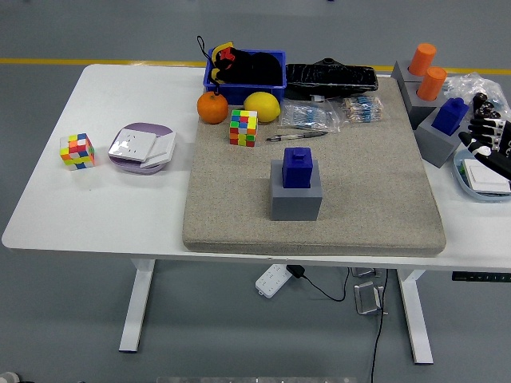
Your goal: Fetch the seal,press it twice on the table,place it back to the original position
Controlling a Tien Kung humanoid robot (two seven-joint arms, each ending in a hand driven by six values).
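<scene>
- Nearest, on the beige mat [375,191], the blue seal [300,167] stands upright in its grey base [296,199], untouched; the white table [120,199] spreads around.
- At the right edge the right hand [489,134] hovers over a blue dish [479,177] (fingers stretched out, half open); just beside it, a second blue seal [451,115] sits on a grey block [437,140].
- Farther back: a colour cube [243,128], an orange [212,108], a lemon [262,106], a blue bin [246,70].
</scene>
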